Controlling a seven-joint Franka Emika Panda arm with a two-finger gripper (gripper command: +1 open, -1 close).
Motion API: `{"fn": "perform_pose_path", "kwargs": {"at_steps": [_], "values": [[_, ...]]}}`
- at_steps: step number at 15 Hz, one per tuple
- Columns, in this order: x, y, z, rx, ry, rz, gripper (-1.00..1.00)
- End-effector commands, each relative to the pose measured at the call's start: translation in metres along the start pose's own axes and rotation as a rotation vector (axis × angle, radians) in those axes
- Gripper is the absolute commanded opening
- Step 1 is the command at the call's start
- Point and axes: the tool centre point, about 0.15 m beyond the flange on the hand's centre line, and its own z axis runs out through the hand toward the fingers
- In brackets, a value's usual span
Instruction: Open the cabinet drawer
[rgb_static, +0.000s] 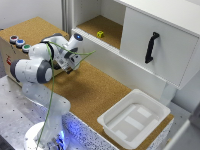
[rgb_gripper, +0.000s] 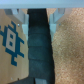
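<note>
Pincer: (rgb_static: 71, 64) seen left of centre in the exterior view, hung above the cork worktop (rgb_static: 95, 92); nothing is held; jaws are open, as the wrist view shows.
Cabinet: (rgb_static: 150, 35) set across the upper right of the frame; small yellow cube (rgb_static: 100, 34) noted on its cork floor, beside the door (rgb_static: 160, 42) with black handle (rgb_static: 151, 47).
Drawer: (rgb_static: 120, 62) wooden front in the wooden box at the left, judged flush and closed.
Gap: pincer is placed at the drawer's handle, with fingers on both sides of it.
Tub: (rgb_static: 135, 118) lower right, untouched.
Progress: early; handle reached.
Left: handle to be gripped, pulled.
</note>
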Motion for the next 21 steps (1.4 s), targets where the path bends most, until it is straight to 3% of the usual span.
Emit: {"fn": "perform_pose_path", "kwargs": {"at_steps": [1,21], "values": [[0.007,0.052,0.03,0.007,0.005,0.027,-1.0],[0.007,0.101,0.004,-0.066,0.021,0.111,-1.0]]}}
